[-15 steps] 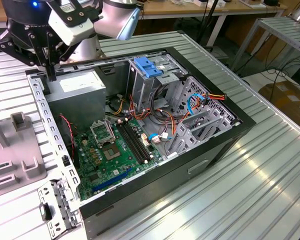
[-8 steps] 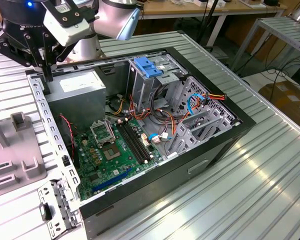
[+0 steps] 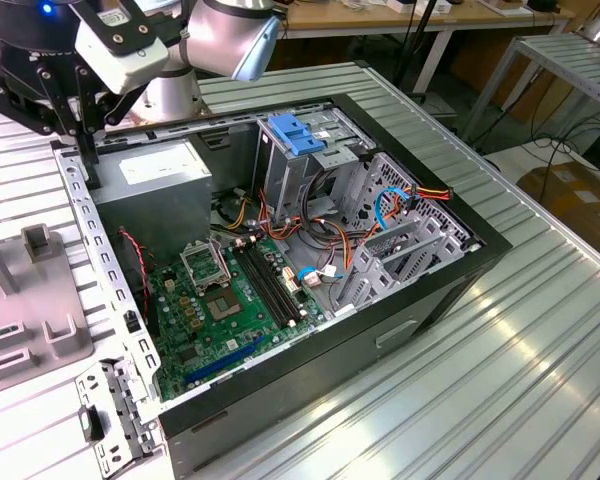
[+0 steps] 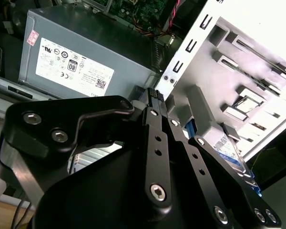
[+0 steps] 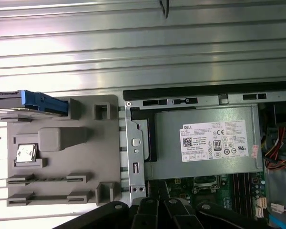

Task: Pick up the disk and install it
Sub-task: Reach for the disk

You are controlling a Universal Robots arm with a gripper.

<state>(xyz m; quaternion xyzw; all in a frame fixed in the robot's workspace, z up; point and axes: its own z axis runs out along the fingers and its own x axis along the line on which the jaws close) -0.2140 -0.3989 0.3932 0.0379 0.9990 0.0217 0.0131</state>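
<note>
Gripper [image 4: 155,95]: the two black fingers are drawn together side by side with nothing between them. It hangs in the air over the rim of the open computer case [image 3: 460,255], touching nothing. Just beneath the fingertips in the second wrist view is the gap between the grey power supply [image 5: 205,143] and the pale grey holder plate [image 5: 62,167]. The power supply is inside the case and its white sticker faces up. The holder plate lies outside the case, just beside its perforated metal edge. The disk [image 5: 35,101] sits at one corner of that plate, with a blue rail along its side. It runs out of the first wrist view's frame and is apart from the gripper. Whether it lies flat or stands on edge cannot be told. A small silver part [image 5: 26,152] rests in another pocket of the same plate. In the exterior view the arm is at the exterior view's left, above the power-supply end of the case. Deeper in the case are a green motherboard [image 3: 230,300], a bundle of orange, red and yellow cables [image 3: 380,215], and a light-blue clip [image 3: 295,133] on top of the drive cage. Case and plate both rest on a ribbed metal table [image 3: 540,330].
</note>
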